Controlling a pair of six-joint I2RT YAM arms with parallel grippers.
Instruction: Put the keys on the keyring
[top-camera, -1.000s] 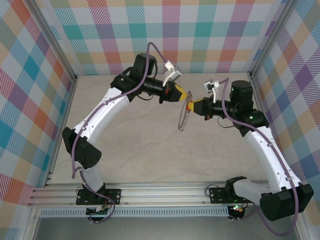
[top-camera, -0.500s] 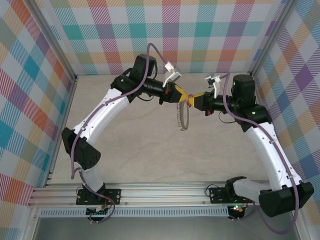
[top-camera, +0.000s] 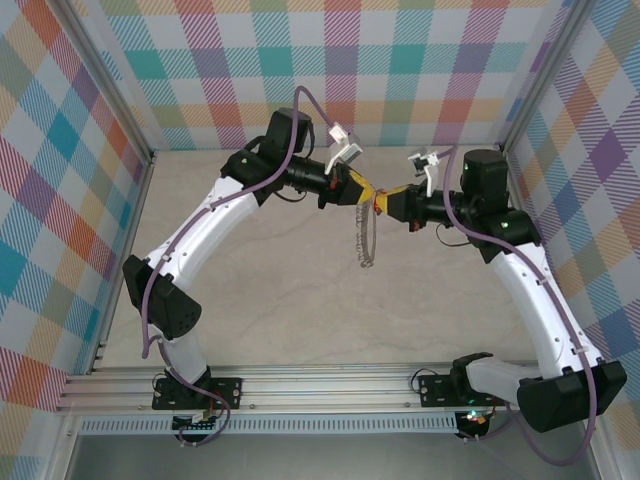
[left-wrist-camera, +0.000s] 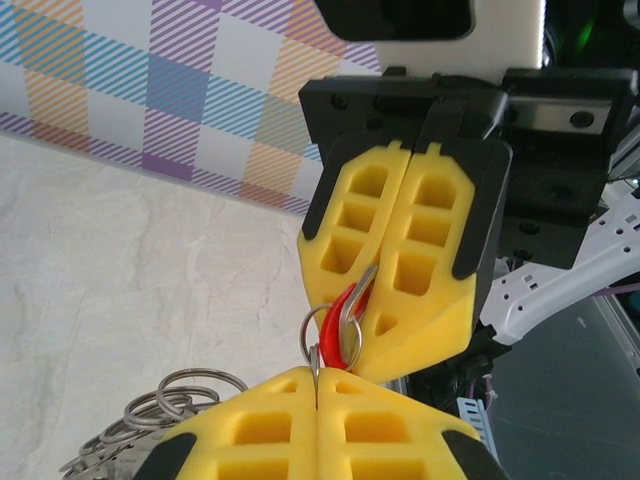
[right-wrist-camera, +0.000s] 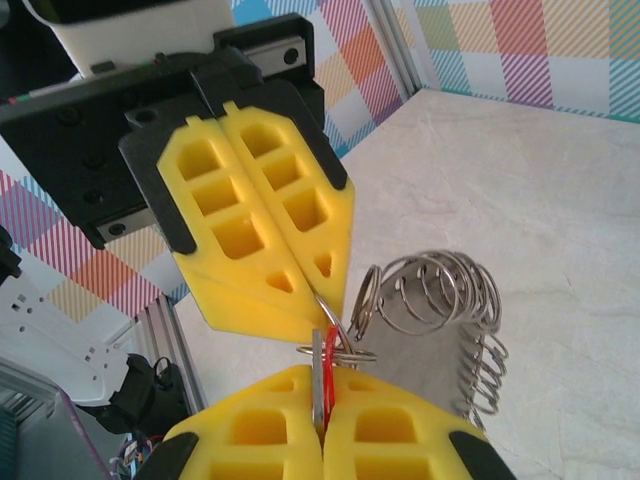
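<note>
Left hand (top-camera: 366, 190), right hand (top-camera: 388, 204), clamped tip-to-tip — red key (right-wrist-camera: 329, 375) between, keyring (top-camera: 366, 240) dangling

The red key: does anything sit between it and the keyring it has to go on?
Nothing visible does. The right gripper pinches the red key, the left gripper pinches the keyring by a small loop, and key and loop meet between the fingertips. Whether it is threaded cannot be told.

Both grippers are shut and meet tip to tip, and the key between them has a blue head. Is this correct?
No. The key has a red head, not blue, as the right wrist view shows. The left gripper and right gripper are indeed shut, tip to tip.
</note>
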